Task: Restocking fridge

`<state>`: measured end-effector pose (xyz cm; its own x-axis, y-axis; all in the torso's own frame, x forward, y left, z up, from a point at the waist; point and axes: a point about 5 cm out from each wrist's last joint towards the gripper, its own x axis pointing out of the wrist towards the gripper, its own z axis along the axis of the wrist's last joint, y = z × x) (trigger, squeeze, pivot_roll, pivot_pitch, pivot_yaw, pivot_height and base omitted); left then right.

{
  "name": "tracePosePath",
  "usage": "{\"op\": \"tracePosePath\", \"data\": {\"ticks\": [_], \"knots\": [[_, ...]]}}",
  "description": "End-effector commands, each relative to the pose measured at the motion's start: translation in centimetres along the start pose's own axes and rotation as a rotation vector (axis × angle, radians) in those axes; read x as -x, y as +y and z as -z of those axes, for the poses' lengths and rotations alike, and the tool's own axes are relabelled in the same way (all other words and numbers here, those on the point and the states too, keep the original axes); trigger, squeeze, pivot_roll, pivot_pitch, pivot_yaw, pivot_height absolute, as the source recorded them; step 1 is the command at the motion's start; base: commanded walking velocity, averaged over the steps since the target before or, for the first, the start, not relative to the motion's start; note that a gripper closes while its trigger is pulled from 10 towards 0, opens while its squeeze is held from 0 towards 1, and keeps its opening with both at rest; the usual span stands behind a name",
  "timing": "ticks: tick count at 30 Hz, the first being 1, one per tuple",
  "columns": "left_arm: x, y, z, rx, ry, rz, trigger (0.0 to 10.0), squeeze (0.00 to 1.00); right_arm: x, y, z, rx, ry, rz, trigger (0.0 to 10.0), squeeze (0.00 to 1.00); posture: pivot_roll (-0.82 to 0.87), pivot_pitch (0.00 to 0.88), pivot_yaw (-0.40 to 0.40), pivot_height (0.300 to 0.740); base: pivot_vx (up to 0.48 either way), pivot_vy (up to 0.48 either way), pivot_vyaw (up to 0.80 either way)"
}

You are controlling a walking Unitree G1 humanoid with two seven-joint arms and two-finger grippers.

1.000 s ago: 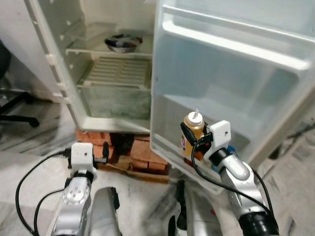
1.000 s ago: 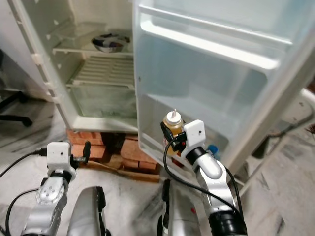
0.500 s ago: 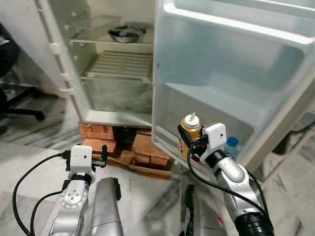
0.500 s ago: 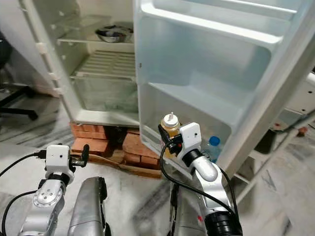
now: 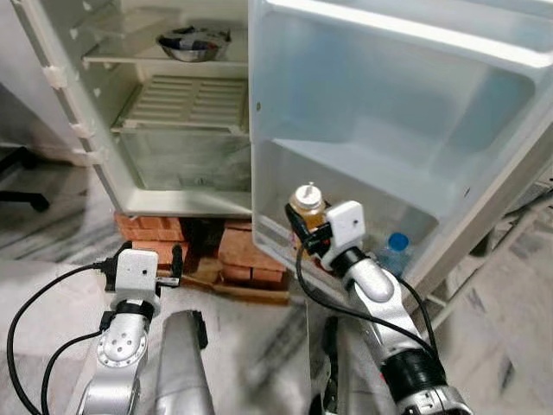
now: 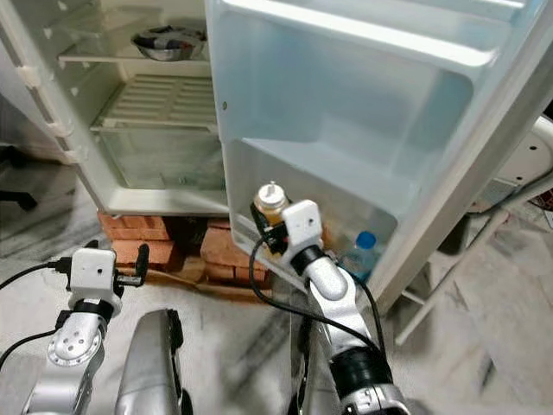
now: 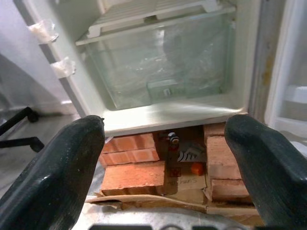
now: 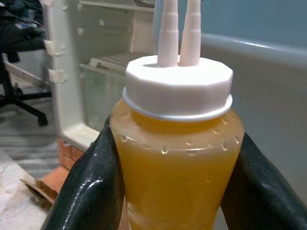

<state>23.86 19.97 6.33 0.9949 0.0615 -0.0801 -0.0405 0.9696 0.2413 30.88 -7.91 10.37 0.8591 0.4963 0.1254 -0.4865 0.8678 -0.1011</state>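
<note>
Holding sauce bottle [image 5: 308,207] clamped in right tool [image 5: 313,238], at lower door shelf [image 5: 285,251] of open fridge, beside blue-capped bottle [image 5: 396,251]. Not placed yet. Left tool [image 7: 163,163] spread open, empty, low near bricks [image 5: 251,259].

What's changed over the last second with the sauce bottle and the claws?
The right claw has kept its grip on the sauce bottle and carried it nearer the bottom door shelf, beside the blue-capped bottle. Nothing was let go. The left claw stays open and idle; the bowl is unmoved.
</note>
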Motion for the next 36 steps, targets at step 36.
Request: {"op": "tracePosePath", "data": {"ticks": [36], "knots": [[1.5, -0.5, -2.5, -0.072, -0.04, 0.032, 10.0, 0.0, -5.1, 0.0, -2.9, 0.324, -0.122, 0.112, 10.0, 0.0, 0.11, 0.216, -0.079, 0.447, 0.0, 0.0, 0.0]]}}
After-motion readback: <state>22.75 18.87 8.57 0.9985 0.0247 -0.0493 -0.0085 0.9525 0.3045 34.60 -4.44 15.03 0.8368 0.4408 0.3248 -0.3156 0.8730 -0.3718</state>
